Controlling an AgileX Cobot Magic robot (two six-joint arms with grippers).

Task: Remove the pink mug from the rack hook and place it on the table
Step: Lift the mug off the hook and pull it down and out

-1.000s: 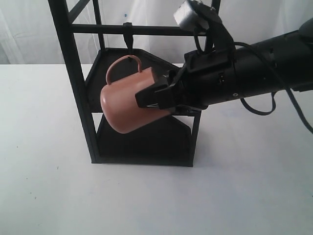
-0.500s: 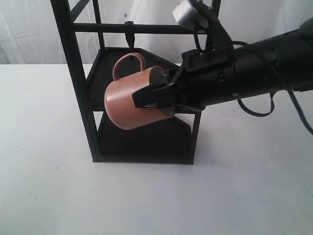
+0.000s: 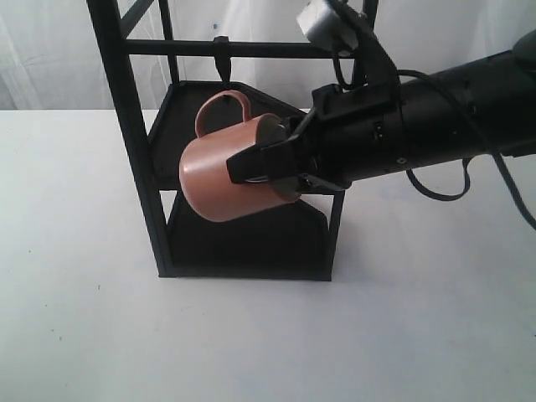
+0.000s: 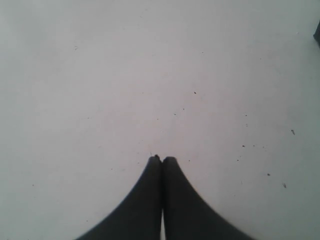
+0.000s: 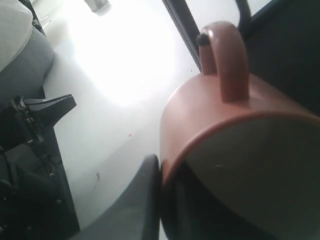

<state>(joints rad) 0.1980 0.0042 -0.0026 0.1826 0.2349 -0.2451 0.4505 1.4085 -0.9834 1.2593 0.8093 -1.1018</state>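
The pink mug [image 3: 219, 176] is held tilted in the air in front of the black rack, its handle [image 3: 224, 106] up, just below the rack hook [image 3: 221, 60] on the crossbar. My right gripper [image 3: 268, 167] is shut on the mug's rim, one finger outside and one inside. In the right wrist view the pink mug [image 5: 210, 115] fills the right half of the frame, my right gripper [image 5: 162, 170] pinches its rim, and a black tip sits at the handle's top. My left gripper [image 4: 162, 159] is shut on nothing, above the bare white table [image 4: 150, 65]. It does not show in the exterior view.
The tall black rack [image 3: 134, 151] with dark shelves stands at the table's [image 3: 251, 343] back middle. My right arm [image 3: 435, 109] reaches in from the right, a cable looping beside it. A white curtain hangs behind.
The right gripper shut on the mug's rim over the last second. Since half a second ago it has barely moved.
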